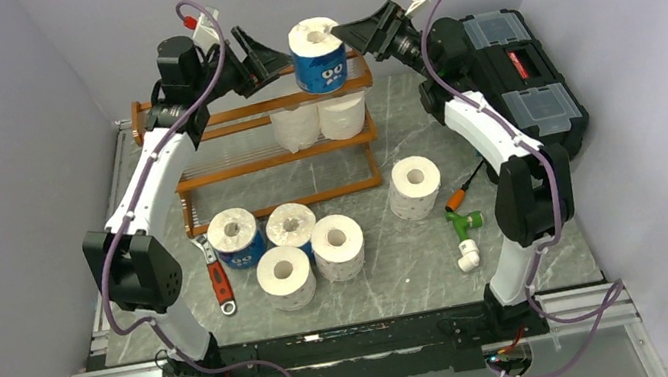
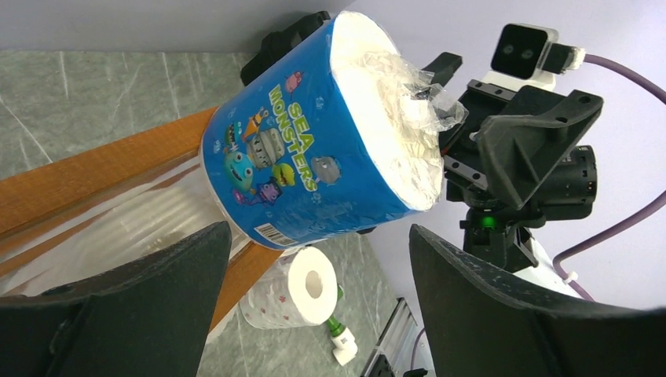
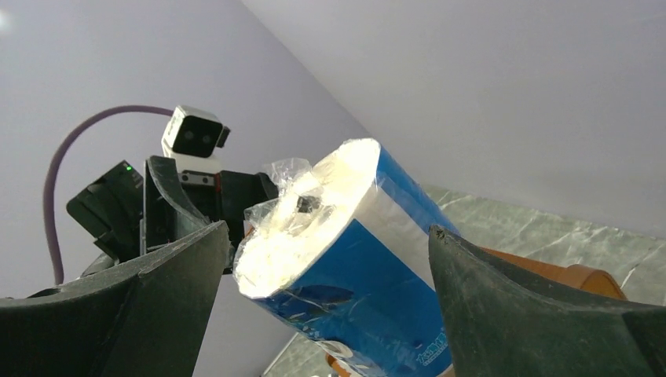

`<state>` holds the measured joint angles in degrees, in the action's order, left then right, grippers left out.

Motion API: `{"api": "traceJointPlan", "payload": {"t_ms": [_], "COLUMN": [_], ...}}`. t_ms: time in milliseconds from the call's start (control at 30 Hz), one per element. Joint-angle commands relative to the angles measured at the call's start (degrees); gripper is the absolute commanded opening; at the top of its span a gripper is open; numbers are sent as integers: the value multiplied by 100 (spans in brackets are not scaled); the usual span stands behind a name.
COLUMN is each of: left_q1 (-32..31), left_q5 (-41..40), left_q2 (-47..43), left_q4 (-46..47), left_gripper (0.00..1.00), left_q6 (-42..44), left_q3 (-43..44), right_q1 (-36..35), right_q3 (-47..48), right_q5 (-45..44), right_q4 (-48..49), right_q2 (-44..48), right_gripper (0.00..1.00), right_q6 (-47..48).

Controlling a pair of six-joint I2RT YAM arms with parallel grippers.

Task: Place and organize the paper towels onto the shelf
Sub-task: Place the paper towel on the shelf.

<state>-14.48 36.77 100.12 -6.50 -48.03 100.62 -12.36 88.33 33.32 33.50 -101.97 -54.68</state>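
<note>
Currently the blue film-wrapped cylindrical roll (image 1: 320,59) stands upright on the slatted wooden shelf's (image 1: 226,173) top tier, right end. Left pincer (image 1: 274,61) and right pincer (image 1: 351,36) are both released, flanking it.

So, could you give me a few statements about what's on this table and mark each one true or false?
A blue-wrapped roll stands on the shelf's top tier: true.
Two white rolls sit on the middle tier: true.
The black toolbox is left of the shelf: false, it is to the right.
Both arms' jaws are shut: false, both stand open on either side of the blue-wrapped roll.
The red-handled wrench lies on the shelf: false, it lies on the table.
</note>
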Motion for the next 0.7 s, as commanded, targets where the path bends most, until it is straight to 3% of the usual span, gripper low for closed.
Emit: {"api": "traceJointPlan", "payload": {"t_ms": [0, 667], "left_q1": [-105, -317], "left_q5": [100, 495], "left_q2": [20, 857], "left_q4": [242, 381], "left_gripper": [89, 88], "left_q6": [-35, -275], "left_q3": [314, 1122], "right_q1": [-167, -309], "right_q3": [68, -590], "right_q5": [131, -88], "right_q4": [221, 155], "right_q2": [46, 535], "right_gripper": [100, 100], "right_q6": [8, 245]}}
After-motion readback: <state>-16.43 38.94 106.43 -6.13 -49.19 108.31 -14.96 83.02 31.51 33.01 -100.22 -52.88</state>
